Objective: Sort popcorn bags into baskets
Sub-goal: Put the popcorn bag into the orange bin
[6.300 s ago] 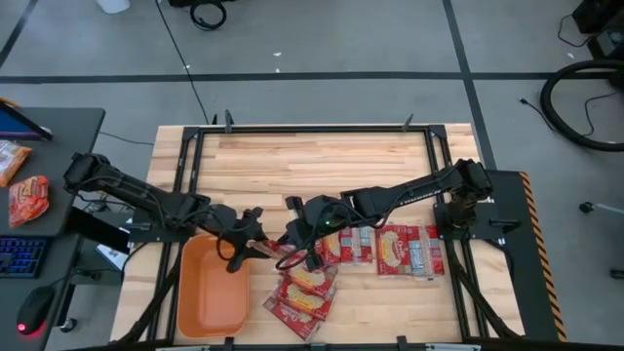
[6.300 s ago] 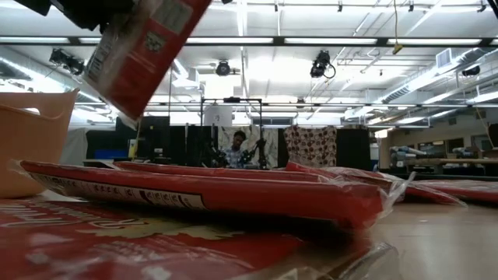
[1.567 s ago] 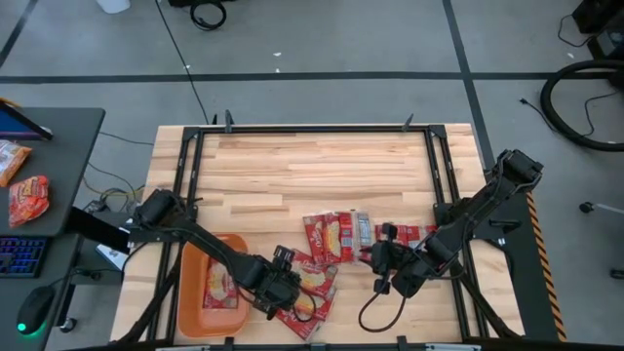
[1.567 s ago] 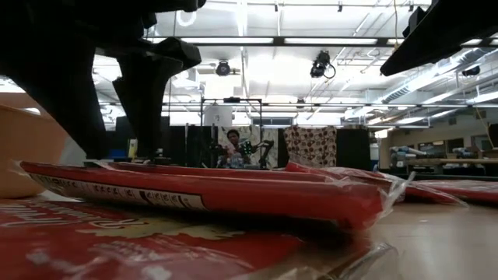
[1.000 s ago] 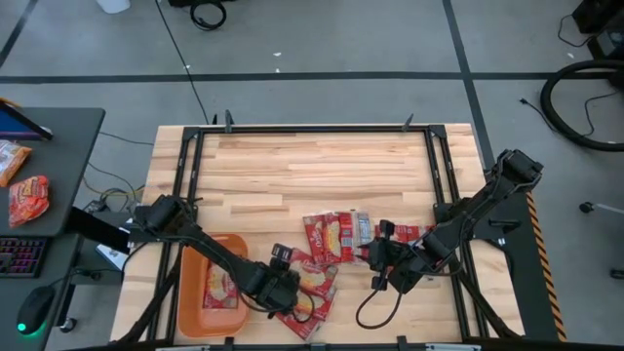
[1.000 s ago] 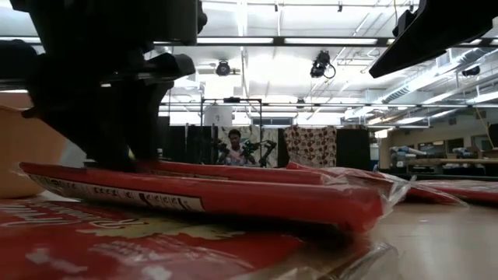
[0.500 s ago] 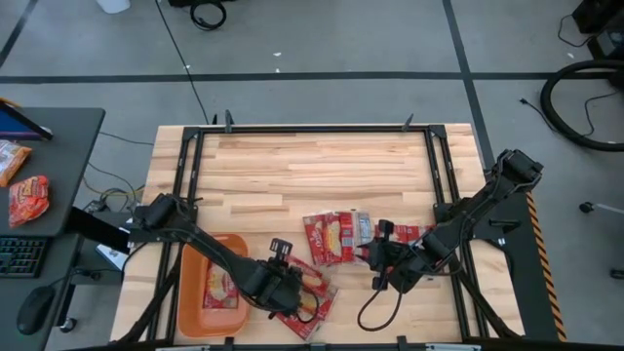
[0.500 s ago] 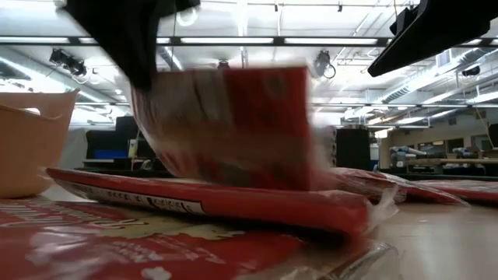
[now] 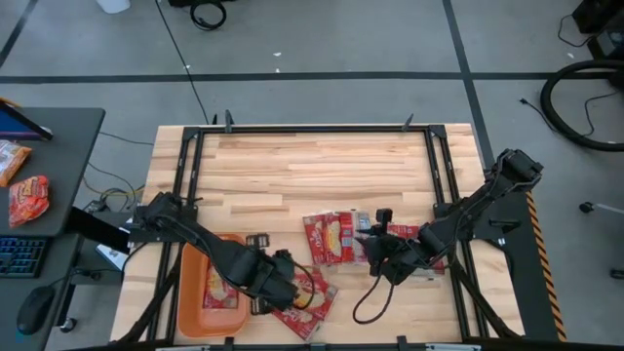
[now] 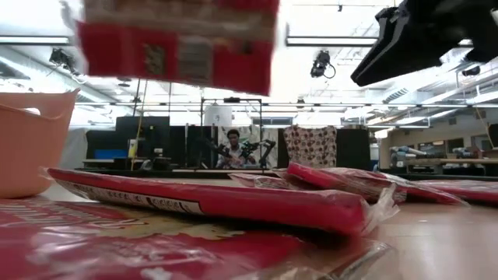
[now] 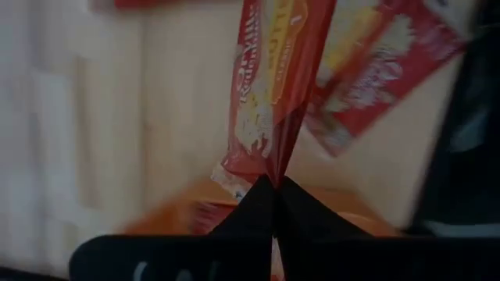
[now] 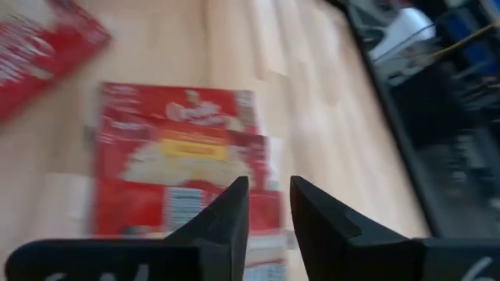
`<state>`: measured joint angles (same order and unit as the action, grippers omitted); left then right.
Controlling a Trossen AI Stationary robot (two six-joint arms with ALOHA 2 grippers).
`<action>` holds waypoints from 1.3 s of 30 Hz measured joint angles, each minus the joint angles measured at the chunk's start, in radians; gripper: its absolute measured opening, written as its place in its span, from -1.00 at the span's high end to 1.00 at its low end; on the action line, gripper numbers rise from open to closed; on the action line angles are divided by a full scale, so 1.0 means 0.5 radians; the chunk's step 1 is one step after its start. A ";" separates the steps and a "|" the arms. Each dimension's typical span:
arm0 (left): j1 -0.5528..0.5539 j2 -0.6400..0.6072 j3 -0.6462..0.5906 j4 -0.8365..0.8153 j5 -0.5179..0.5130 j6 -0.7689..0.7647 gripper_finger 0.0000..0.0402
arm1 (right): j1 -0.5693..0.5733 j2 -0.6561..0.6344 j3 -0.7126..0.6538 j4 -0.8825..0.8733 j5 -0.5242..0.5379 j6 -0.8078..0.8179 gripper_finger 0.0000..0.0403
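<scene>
My left gripper [image 9: 283,283] is shut on a red popcorn bag [image 11: 277,78] near the table's near edge, just right of the orange basket [image 9: 195,317]. In the low view the bag [image 10: 179,35] is lifted high above the pile. One bag [image 9: 219,283] lies flat in the basket. More bags lie flat on the table: a pile [image 9: 310,304] by my left gripper, a few at the middle and some [image 9: 424,242] at the right. My right gripper [image 9: 375,234] is open and hovers above a bag [image 12: 176,156]. My left gripper pinches the bag's edge [image 11: 269,168] between its two shut fingers. The bag reaches out past the fingertips, seen from its printed front and a little creased. It is lifted clear of the pile and the table.
The far half of the wooden table [image 9: 312,166] is bare. A grey desk to the left holds an orange-red snack packet [image 9: 27,198]. A person [image 10: 233,148] sits far back in the room.
My left gripper has shut on a bag on top of the near pile, lifted it clear, and carried it up and a little toward the basket. My right gripper has gone down and toward the table's right side, above the bags at the right.
</scene>
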<state>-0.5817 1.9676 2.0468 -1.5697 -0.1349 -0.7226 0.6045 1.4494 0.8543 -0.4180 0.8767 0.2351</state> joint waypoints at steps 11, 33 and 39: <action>-0.279 -0.101 -0.018 -0.004 0.106 -0.706 0.96 | -0.295 -0.396 -0.360 0.391 -0.082 -0.469 0.73; -0.801 -0.506 -0.586 0.003 0.430 -2.720 0.96 | -0.600 -0.943 -0.692 1.118 -0.873 -1.069 0.93; -0.837 -0.505 -0.804 -0.001 0.581 -2.934 0.96 | -0.626 -0.942 -0.692 1.122 -0.969 -1.069 0.94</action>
<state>-1.0000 1.7149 1.6450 -1.5703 0.1557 -2.1896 0.2915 0.9783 0.5083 0.1432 0.3921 -0.2993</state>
